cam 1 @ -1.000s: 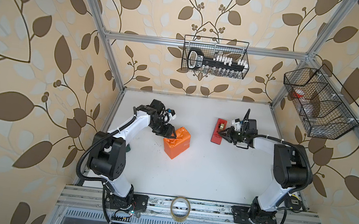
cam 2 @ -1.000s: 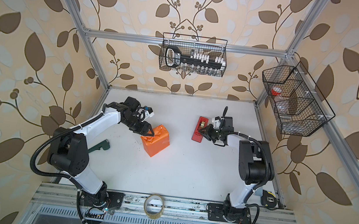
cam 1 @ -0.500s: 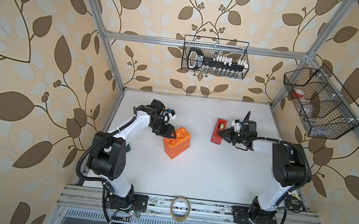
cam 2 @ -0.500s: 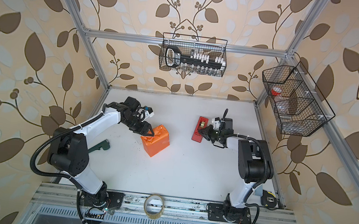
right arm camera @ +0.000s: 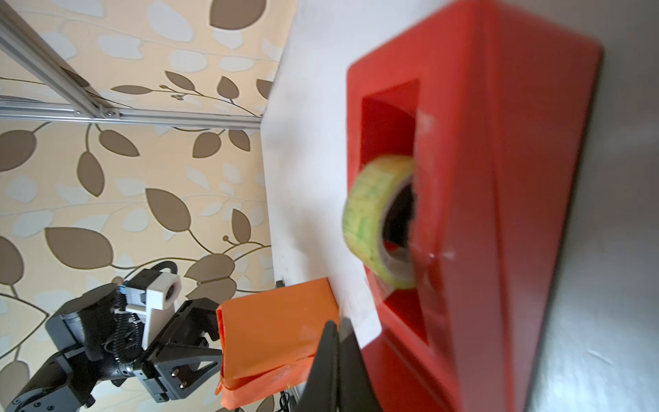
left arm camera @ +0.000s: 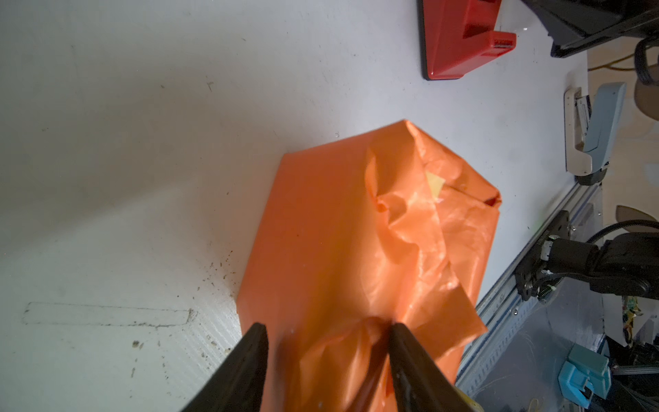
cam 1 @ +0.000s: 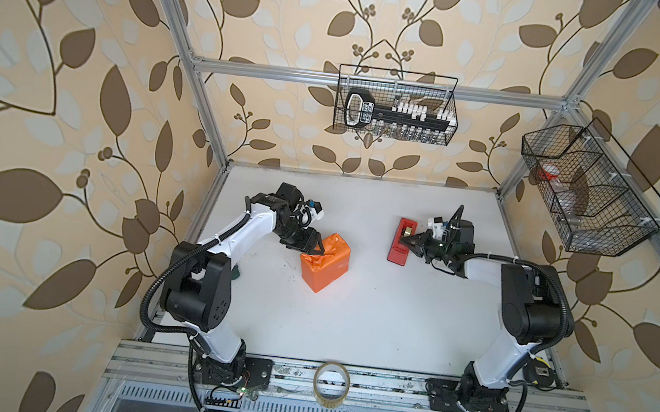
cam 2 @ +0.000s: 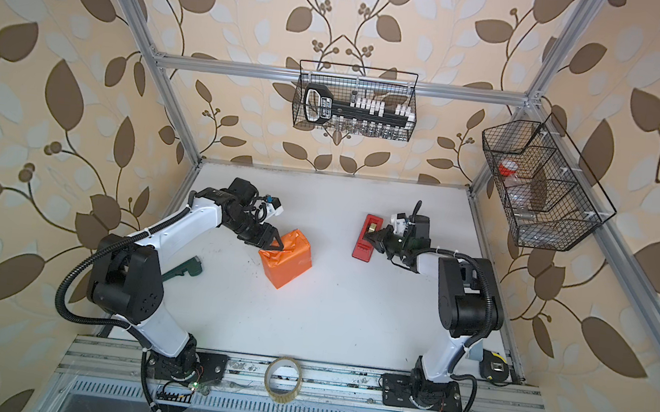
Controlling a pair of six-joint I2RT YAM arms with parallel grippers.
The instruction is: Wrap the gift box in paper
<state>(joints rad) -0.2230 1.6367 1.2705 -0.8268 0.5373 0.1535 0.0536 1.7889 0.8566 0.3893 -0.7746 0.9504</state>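
The gift box is hidden inside the orange paper (cam 1: 324,263) (cam 2: 285,258), which forms a crumpled parcel left of the table's middle. A small yellow patch of the paper's other face shows in the left wrist view. My left gripper (cam 1: 314,248) (left arm camera: 328,342) is open at the parcel's far-left end. Its fingers stand apart over the folded paper (left arm camera: 338,232), and one touches a raised fold. My right gripper (cam 1: 408,239) (right arm camera: 333,333) is shut, its tip against the red tape dispenser (cam 1: 399,245) (right arm camera: 499,214). Nothing shows between its fingers.
A yellowish tape roll (right arm camera: 374,221) sits in the dispenser. A clear tape roll (cam 1: 331,382) stands on the front rail. A green tool (cam 2: 183,269) lies by the left arm's base. Wire baskets hang on the back wall (cam 1: 394,111) and the right wall (cam 1: 584,196).
My right gripper's jaws have closed at the tape dispenser. The left gripper and the parcel have not moved.
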